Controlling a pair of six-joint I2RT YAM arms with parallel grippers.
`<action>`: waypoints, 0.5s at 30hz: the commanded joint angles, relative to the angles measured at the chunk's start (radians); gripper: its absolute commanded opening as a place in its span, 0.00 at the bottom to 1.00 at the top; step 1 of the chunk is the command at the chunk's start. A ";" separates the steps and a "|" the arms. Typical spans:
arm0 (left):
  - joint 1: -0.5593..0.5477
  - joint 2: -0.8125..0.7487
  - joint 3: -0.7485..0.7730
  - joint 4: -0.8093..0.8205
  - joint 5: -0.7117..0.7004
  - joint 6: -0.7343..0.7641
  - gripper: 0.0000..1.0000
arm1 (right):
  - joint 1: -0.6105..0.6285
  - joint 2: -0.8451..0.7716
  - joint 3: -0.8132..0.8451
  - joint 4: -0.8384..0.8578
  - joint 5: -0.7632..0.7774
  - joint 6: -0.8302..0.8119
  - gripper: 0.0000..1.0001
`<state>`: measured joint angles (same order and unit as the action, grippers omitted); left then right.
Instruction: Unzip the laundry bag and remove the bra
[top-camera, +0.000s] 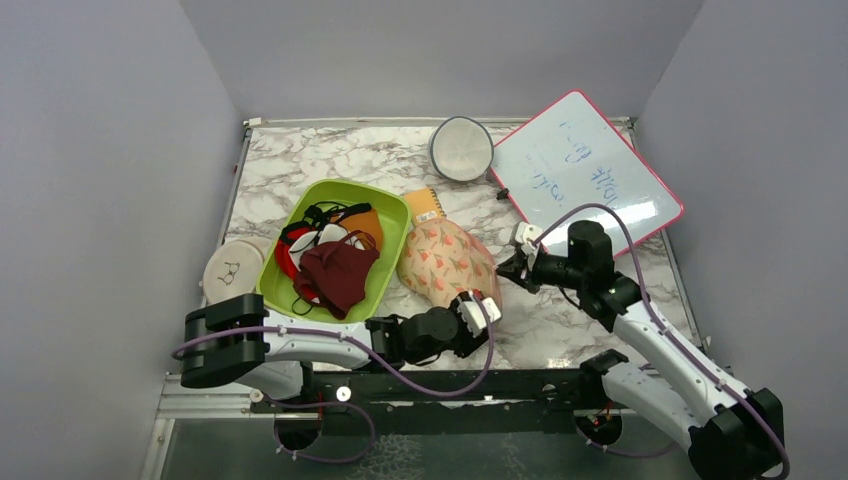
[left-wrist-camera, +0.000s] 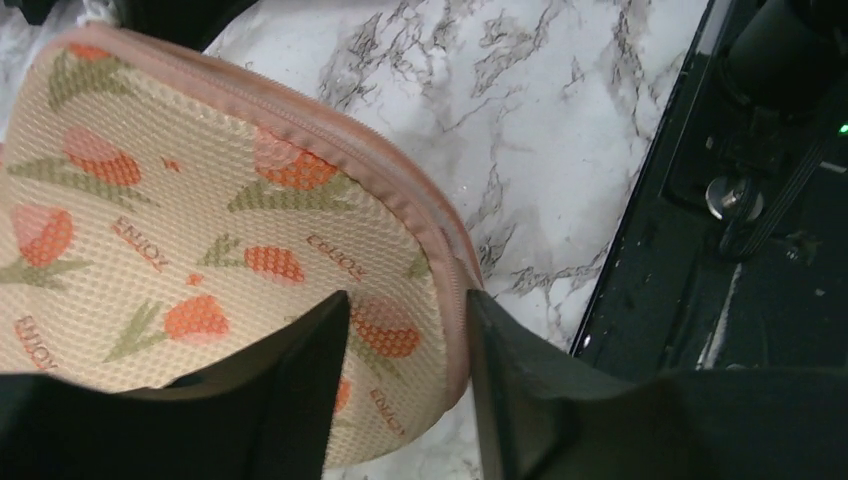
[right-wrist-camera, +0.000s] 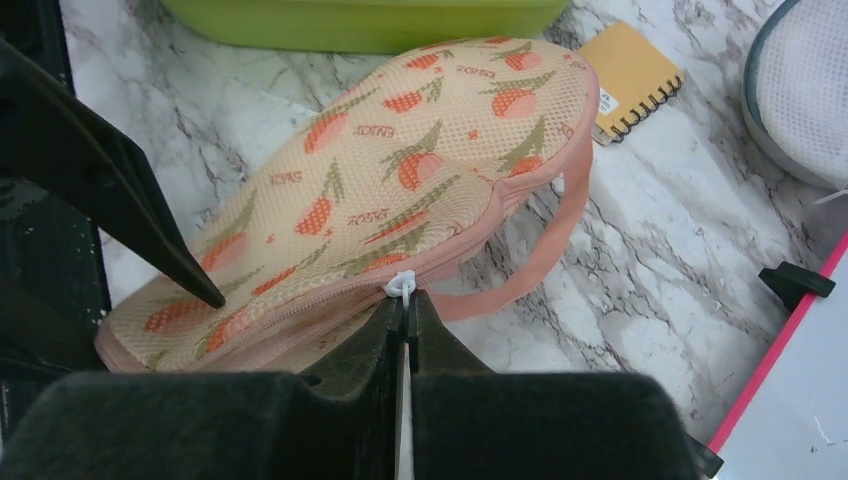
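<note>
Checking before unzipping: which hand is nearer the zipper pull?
Right. The right hand pinches the zipper pull; the left hand straddles the near end of the laundry bag, apart from the pull.

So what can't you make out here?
The bra: in no view; the laundry bag's fabric hides its contents.
Whiteboard writing, top view: too faint to read.
Left end effector, left wrist view: straddles the bag's rim; pinching unclear.
Right end effector, shut on the zipper pull: covers the zipper beneath, right wrist view.
</note>
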<state>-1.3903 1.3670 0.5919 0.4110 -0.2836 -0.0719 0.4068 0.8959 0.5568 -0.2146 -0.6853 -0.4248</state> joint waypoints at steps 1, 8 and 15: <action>-0.015 -0.045 0.003 0.017 -0.066 -0.157 0.47 | 0.007 -0.060 -0.031 0.066 -0.061 0.085 0.01; -0.020 -0.049 0.147 -0.186 -0.199 -0.305 0.78 | 0.007 -0.048 -0.016 0.065 -0.064 0.081 0.01; -0.019 0.070 0.323 -0.328 -0.405 -0.278 0.73 | 0.010 -0.039 -0.013 0.072 -0.061 0.087 0.01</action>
<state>-1.4029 1.3754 0.8413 0.1970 -0.5117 -0.3420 0.4114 0.8604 0.5373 -0.1848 -0.7231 -0.3508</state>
